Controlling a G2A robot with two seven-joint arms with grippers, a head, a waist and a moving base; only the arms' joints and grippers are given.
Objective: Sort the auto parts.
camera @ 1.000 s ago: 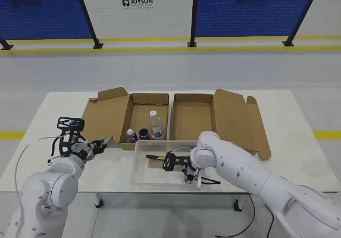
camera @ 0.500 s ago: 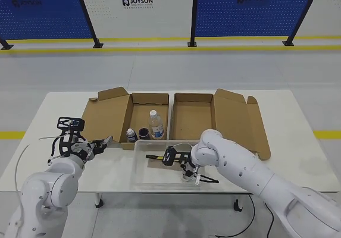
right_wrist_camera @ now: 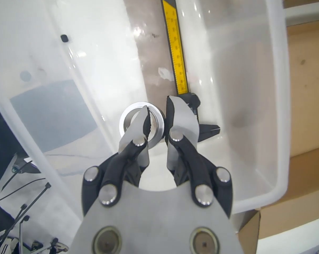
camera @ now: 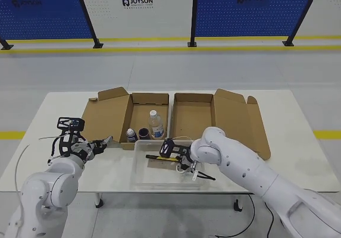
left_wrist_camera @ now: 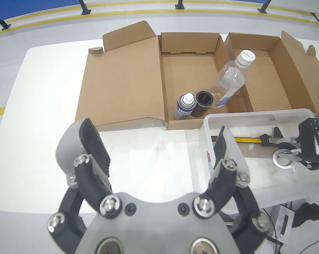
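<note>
Metal ring [right_wrist_camera: 158, 126] pinched by its wall in right gripper [right_wrist_camera: 157, 105], one finger through the hole, the other outside, fingers nearly together; held over clear plastic bin [right_wrist_camera: 278, 54], just beside the head of a yellow-scaled caliper [right_wrist_camera: 174, 40] lying on the bin floor. Left gripper [left_wrist_camera: 153, 128] spread wide, holding nothing, above white table [left_wrist_camera: 43, 107] beside the bin. Behind the bin, two open cardboard boxes side by side, left box [left_wrist_camera: 186, 75] containing spray can [left_wrist_camera: 185, 105], black cylinder [left_wrist_camera: 201, 103] and water bottle [left_wrist_camera: 229, 80], right box [left_wrist_camera: 265, 80] touching it.

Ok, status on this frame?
Left gripper open over the table. Right gripper shut on metal ring, over clear bin. Caliper in bin, close by.
</note>
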